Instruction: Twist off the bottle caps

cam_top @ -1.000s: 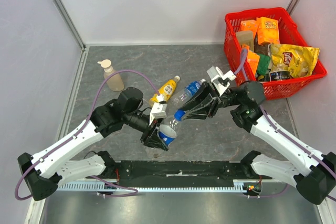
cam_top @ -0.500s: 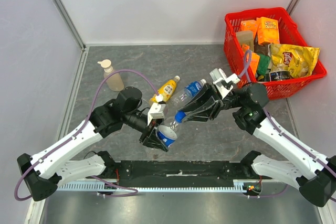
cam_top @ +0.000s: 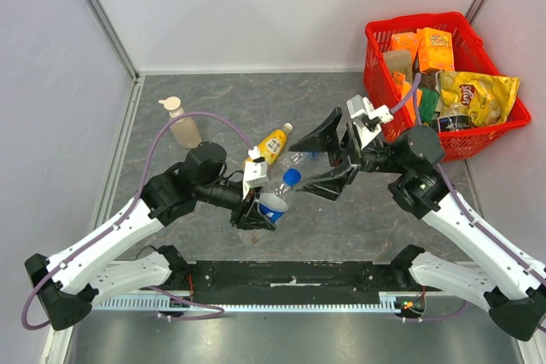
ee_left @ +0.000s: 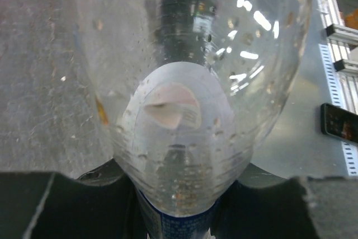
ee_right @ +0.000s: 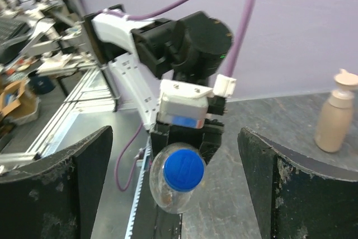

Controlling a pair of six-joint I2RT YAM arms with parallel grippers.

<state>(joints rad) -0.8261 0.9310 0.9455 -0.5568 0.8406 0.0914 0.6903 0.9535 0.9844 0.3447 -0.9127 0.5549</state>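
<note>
My left gripper [cam_top: 260,209] is shut on the body of a clear bottle [cam_top: 275,202] with a blue label, held tilted above the table. Its blue cap [cam_top: 292,177] points toward the right arm. In the left wrist view the bottle [ee_left: 184,110] fills the frame between the dark fingers [ee_left: 50,205]. My right gripper [cam_top: 322,159] stands wide open just beyond the cap, touching nothing. The right wrist view looks straight at the blue cap [ee_right: 184,170], centred between the open fingers [ee_right: 61,194]. A yellow-orange juice bottle [cam_top: 273,142] lies behind, and a second clear bottle [cam_top: 299,159] lies partly hidden beside it.
A beige pump-top soap bottle [cam_top: 182,125] stands at the back left, and shows at the right edge [ee_right: 335,117] of the right wrist view. A red basket [cam_top: 380,66] full of snack packets sits at the back right. Grey walls enclose the table.
My right gripper has opened wide and let go of the blue cap, which stays on the bottle. The left gripper stays shut on the bottle and has shifted it slightly.
</note>
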